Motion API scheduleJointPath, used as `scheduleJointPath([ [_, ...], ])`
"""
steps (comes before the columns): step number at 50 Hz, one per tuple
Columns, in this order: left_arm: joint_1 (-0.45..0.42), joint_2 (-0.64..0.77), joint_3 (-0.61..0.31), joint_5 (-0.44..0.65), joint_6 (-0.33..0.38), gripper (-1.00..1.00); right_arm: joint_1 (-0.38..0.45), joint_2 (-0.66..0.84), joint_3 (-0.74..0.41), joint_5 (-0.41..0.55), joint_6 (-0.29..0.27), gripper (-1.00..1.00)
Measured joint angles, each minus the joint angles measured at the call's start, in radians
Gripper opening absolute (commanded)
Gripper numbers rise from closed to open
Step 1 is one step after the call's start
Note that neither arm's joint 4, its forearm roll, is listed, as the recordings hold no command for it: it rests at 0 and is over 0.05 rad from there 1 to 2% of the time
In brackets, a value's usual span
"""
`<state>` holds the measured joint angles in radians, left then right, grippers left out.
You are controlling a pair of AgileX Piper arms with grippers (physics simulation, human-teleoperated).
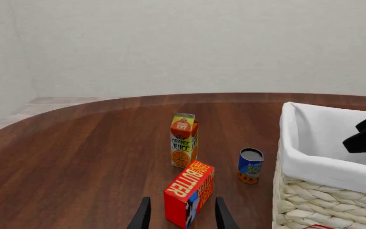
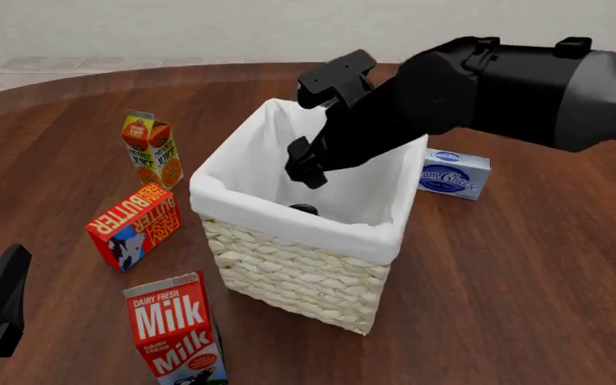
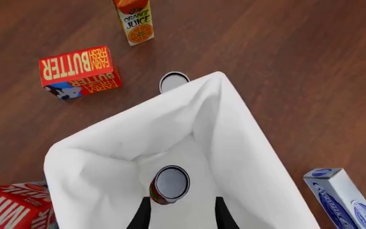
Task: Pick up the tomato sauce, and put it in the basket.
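Tomato sauce (image 3: 169, 184), a silver-topped cylinder, sits inside the cloth-lined wicker basket (image 3: 106, 157) below the right gripper (image 3: 181, 214), fingers parted.

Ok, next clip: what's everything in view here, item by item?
table: one, dark brown wood, under everything
basket: one, cream wicker with white lining, centre of table
tomato sauce: one, red can with silver top, inside the basket
blue can: one, blue, on the table next to the basket
orange juice carton: one, orange, far left of the basket
butter box: one, red, left of the basket
milk carton: one, red and white, near left
blue-and-white box: one, right of the basket
left gripper: black, open, near left
right gripper: black, open, over the basket
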<state>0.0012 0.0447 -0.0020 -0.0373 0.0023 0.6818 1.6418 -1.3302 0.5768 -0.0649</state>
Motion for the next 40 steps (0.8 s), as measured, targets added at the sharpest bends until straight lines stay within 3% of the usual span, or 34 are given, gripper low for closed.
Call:
scheduleJointPath([
  [40,0.0,0.0,0.0,0.0,0.0,1.0,-0.004,-0.364,0.197,-0.021,0.047,1.0],
])
